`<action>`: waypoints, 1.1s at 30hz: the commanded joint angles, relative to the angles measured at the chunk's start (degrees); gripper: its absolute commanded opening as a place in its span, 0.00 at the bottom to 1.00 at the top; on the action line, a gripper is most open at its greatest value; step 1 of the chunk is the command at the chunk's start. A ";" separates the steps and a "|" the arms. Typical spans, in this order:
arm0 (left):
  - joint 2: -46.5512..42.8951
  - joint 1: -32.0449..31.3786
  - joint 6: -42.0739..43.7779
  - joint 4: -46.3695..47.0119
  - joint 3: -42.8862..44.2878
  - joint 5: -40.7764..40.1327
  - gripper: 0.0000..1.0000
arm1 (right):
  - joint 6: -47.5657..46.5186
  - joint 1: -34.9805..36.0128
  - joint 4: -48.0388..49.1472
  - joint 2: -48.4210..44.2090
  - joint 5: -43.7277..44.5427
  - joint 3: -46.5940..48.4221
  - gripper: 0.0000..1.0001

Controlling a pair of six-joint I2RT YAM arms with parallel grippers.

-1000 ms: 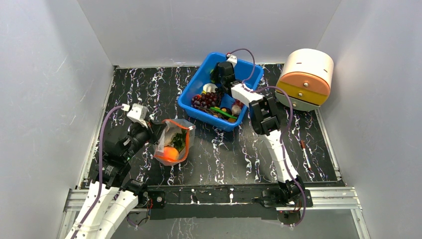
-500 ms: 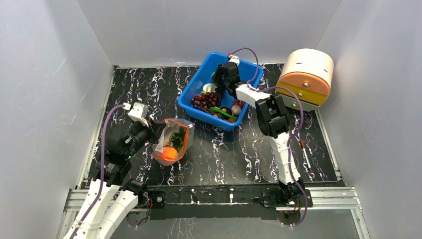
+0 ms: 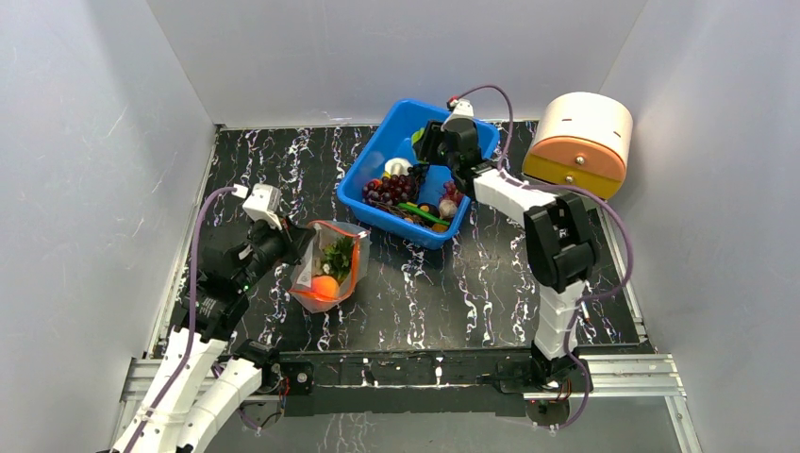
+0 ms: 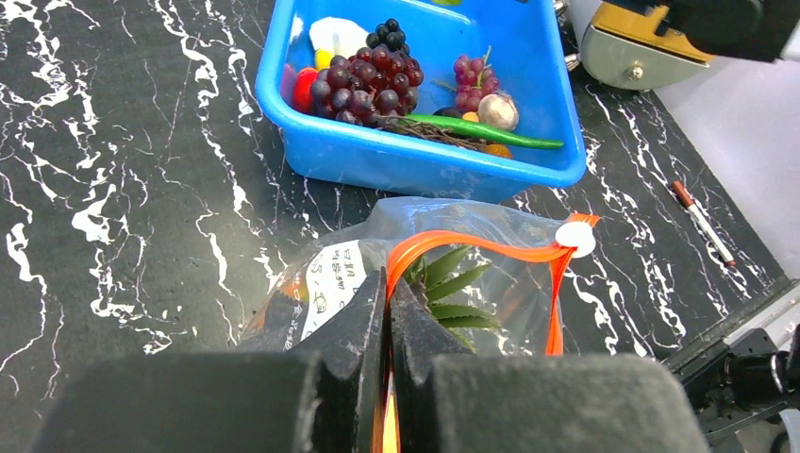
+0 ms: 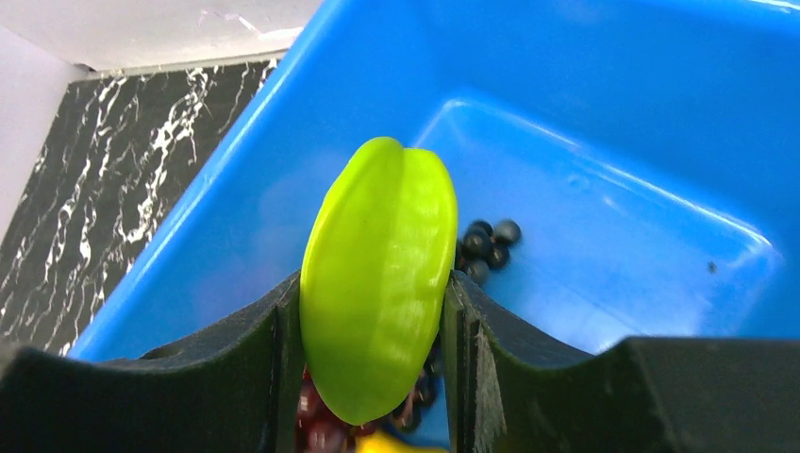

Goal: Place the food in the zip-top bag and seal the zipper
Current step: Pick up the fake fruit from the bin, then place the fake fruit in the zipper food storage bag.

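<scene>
The clear zip-top bag (image 3: 330, 269) stands on the table left of centre, its mouth open. Its orange-red zipper (image 4: 472, 247) loops toward a white slider (image 4: 575, 238). My left gripper (image 4: 389, 278) is shut on the near end of that zipper edge, also visible from above (image 3: 300, 247). Inside the bag lies an orange fruit beside green leaves (image 4: 453, 283). My right gripper (image 5: 375, 283) is shut on a lime-green ridged fruit (image 5: 387, 236), held above the far end of the blue bin (image 3: 363, 179). Dark grape bunches (image 4: 363, 75) lie in the bin.
The bin (image 4: 425, 160) also holds a long green pod (image 4: 481, 132), a pale bulb (image 4: 497, 110) and other small foods. A round cream, orange and yellow drawer unit (image 3: 577, 146) stands at the back right. A pen (image 3: 577, 291) lies near the right edge.
My right gripper has risen and shifted toward the bin's far right corner with the green fruit in it. The left gripper has stayed shut on the bag, which now stands a little more upright.
</scene>
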 commanded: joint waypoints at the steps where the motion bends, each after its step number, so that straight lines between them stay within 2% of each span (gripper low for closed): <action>1: 1.81 -0.28 -1.72 1.35 3.97 1.27 0.00 | -3.42 -0.20 3.74 -9.49 -0.96 -6.82 0.18; 7: 5.65 -0.26 -5.45 3.28 6.33 2.06 0.00 | -3.74 -0.28 2.81 -20.18 -3.94 -15.34 0.18; 19: 10.54 -0.25 -15.36 5.92 9.35 0.42 0.00 | -5.17 2.89 -6.99 -41.35 -7.92 -23.14 0.20; 26: 12.33 -0.22 -18.13 6.40 9.51 -0.15 0.00 | -1.80 9.72 -9.80 -50.14 -9.22 -25.41 0.21; 33: 12.85 -0.25 -18.74 7.07 7.80 -0.74 0.00 | 1.88 17.78 -9.65 -52.65 -8.84 -24.69 0.21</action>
